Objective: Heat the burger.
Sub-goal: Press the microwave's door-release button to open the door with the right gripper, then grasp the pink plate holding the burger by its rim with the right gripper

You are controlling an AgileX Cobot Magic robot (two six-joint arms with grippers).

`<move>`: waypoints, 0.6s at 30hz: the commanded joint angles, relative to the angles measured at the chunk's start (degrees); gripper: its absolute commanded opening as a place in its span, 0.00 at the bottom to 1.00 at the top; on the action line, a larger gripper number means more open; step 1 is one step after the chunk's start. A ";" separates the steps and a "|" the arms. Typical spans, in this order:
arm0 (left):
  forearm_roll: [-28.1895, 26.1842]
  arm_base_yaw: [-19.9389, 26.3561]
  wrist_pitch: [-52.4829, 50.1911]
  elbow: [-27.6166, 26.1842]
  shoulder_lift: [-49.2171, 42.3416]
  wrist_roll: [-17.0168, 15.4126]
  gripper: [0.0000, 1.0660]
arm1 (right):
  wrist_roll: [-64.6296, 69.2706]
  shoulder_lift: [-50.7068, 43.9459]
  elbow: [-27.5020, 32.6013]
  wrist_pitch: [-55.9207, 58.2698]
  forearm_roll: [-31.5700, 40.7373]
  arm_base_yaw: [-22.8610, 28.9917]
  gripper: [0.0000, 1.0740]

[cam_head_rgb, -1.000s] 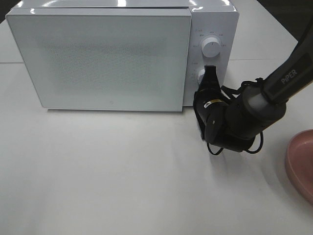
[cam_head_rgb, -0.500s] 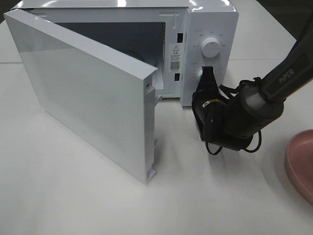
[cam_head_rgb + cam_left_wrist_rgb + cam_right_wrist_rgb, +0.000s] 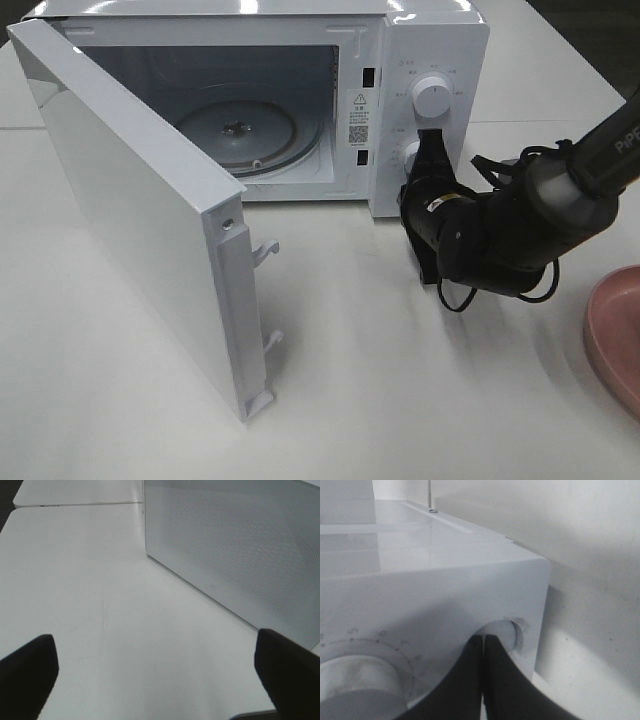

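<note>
The burger is out of view in every frame. The white microwave (image 3: 425,60) stands at the back with its door (image 3: 140,210) swung wide to the left, showing a bare glass turntable (image 3: 235,130). My right gripper (image 3: 431,140) is shut, its tips touching the lower round button (image 3: 502,632) on the control panel, just below the dial (image 3: 431,96). In the right wrist view the closed fingertips (image 3: 492,655) meet right at that button. My left gripper (image 3: 155,680) is open with nothing between its fingers, high over the table, facing the door's outer face (image 3: 235,545).
A pink plate (image 3: 612,335) is cut off by the right edge of the high view. The open door sticks far out over the front left of the white table (image 3: 400,400). The right arm's cables hang beside the microwave's right front corner.
The microwave door went from shut to wide open, swinging left. My right gripper stayed shut at the lower button, and its arm shifted slightly right.
</note>
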 commanded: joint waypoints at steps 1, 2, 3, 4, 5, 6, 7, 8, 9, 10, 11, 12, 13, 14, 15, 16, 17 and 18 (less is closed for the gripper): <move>-0.57 -0.23 -0.80 0.23 -0.57 0.00 0.94 | -0.63 -2.86 0.06 -1.55 -3.95 1.60 0.00; -0.57 -0.23 -0.80 0.23 -0.57 0.00 0.94 | -0.63 -2.86 0.06 -1.55 -3.95 1.60 0.00; -0.57 -0.23 -0.80 0.23 -0.57 0.00 0.94 | -0.69 -3.44 0.63 0.23 -3.95 1.72 0.00; -0.57 -0.23 -0.80 0.23 -0.57 0.00 0.94 | -0.86 -3.72 1.03 0.97 -3.95 2.12 0.00; -0.57 -0.23 -0.80 0.23 -0.57 0.00 0.94 | -0.86 -3.72 1.03 0.97 -3.95 2.12 0.00; -0.57 -0.23 -0.80 0.23 -0.57 0.00 0.94 | -1.78 -4.53 1.83 1.83 -4.07 2.18 0.00; -0.57 -0.23 -0.80 0.23 -0.57 0.00 0.94 | -1.78 -4.53 1.83 1.83 -4.07 2.18 0.00; -0.57 -0.23 -0.80 0.23 -0.57 0.00 0.94 | -2.52 -4.98 2.35 2.35 -4.53 2.18 0.00; -0.57 -0.23 -0.80 0.23 -0.57 0.00 0.94 | -3.50 -6.02 3.38 3.32 -5.33 2.18 0.00; -0.57 -0.23 -0.80 0.23 -0.57 0.00 0.94 | -3.50 -6.02 3.38 3.32 -5.33 2.18 0.00; -0.57 -0.23 -0.80 0.23 -0.57 0.00 0.94 | -3.95 -7.22 4.87 3.95 -5.27 2.18 0.00; -0.57 -0.23 -0.80 0.23 -0.57 0.00 0.94 | -4.18 -7.91 5.61 4.24 -5.27 2.18 0.00; -0.57 -0.23 -0.80 0.23 -0.57 0.00 0.94 | -4.18 -7.91 5.61 4.24 -5.27 2.18 0.00; -0.57 -0.23 -0.80 0.23 -0.57 0.00 0.94 | -5.27 -9.34 6.82 4.64 -5.27 2.18 0.00; -0.57 -0.23 -0.80 0.23 -0.57 0.00 0.94 | -6.07 -9.85 7.39 4.87 -5.27 2.18 0.00; -0.57 -0.23 -0.80 0.23 -0.57 0.00 0.94 | -6.07 -9.85 7.39 4.87 -5.27 2.18 0.00; -0.57 -0.23 -0.80 0.23 -0.57 0.00 0.94 | -7.85 -11.52 8.71 5.79 -5.33 2.18 0.00; -0.57 -0.23 -0.80 0.23 -0.57 0.00 0.94 | -7.85 -11.52 8.71 5.79 -5.33 2.18 0.00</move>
